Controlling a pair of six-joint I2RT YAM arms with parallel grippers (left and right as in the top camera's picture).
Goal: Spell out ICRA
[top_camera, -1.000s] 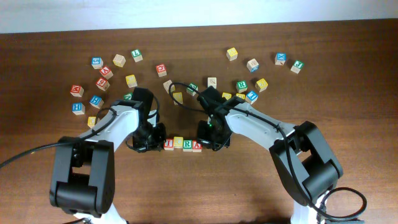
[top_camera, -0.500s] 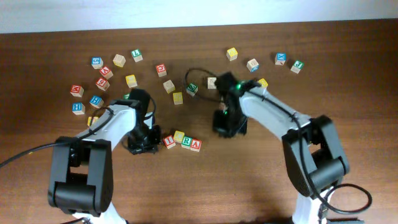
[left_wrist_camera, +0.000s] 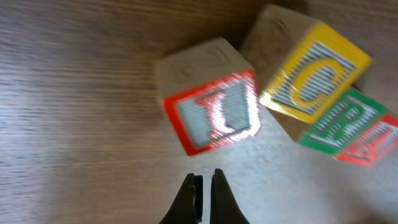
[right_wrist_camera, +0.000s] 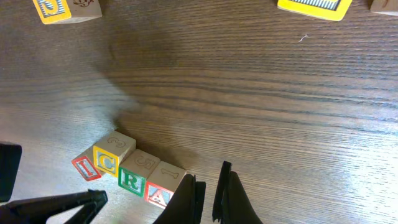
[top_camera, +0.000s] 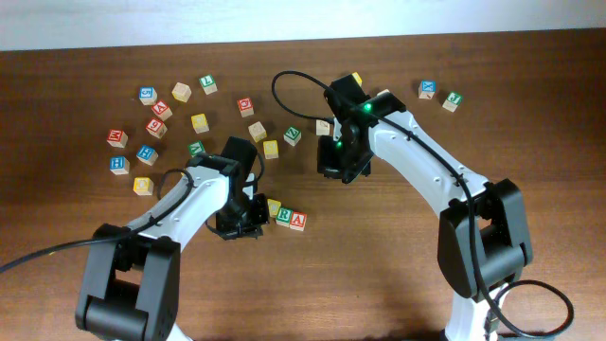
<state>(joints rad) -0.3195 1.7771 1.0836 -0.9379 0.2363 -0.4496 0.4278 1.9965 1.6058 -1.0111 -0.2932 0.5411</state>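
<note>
The I block [left_wrist_camera: 211, 112] lies at the left end of the row, in the near middle of the surface [top_camera: 379, 275]. It is turned out of line, with one corner meeting the C block [left_wrist_camera: 314, 78]. The R block [left_wrist_camera: 339, 124] and A block [left_wrist_camera: 373, 140] follow on the right, touching one another, so the word reads in order but its first letter sits crooked.

We judge the step in hand to be squaring that I against the C. The left pincer [left_wrist_camera: 206, 177] has its fingers pressed together and holds nothing. It hangs just beside the near face of the I, which makes it a blunt pusher.

To do this well, we press low on the corner that sticks out and go slowly, so the block pivots flush rather than sliding. We ease off once its side meets the C, because a harder shove would skew the whole row.

The right pincer [right_wrist_camera: 208, 186], also pressed together and empty, hangs well apart on the far right of the row. The spare blocks [top_camera: 271, 149] lie farther off.
</note>
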